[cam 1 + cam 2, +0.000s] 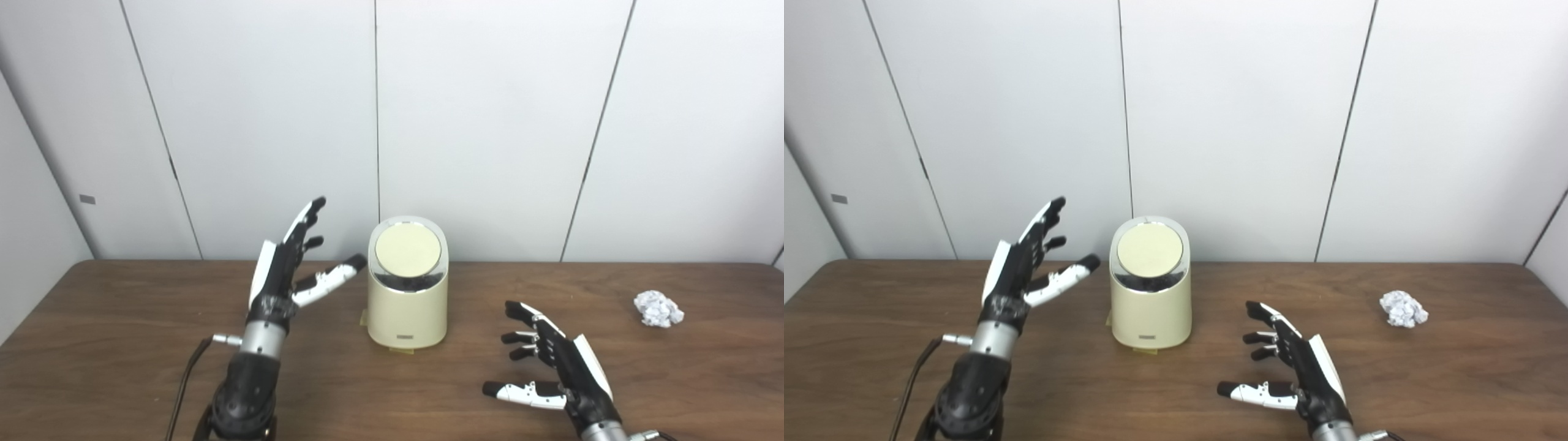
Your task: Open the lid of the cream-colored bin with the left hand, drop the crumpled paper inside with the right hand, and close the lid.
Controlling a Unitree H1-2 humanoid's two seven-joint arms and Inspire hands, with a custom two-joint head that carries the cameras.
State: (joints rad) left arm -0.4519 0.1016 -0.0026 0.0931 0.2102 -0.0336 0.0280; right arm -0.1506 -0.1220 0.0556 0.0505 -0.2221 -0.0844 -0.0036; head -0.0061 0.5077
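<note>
L hand [278, 269] hovering beside bin, lid not yet opened.
L fingers [306, 220] spreading wide, holding nothing, thumb pointing toward cream-colored bin [407, 300], prob lining up for its round lid [408, 248]. R hand [560, 361] waiting low over table [122, 343], fingers apart, empty. Crumpled paper [658, 308] lying well apart at R, near table edge.

A bare test room or lab: a dark brown wood-grain tabletop [122, 318] set against plain white seamed wall panels [490, 122], with no furnishings in view.
</note>
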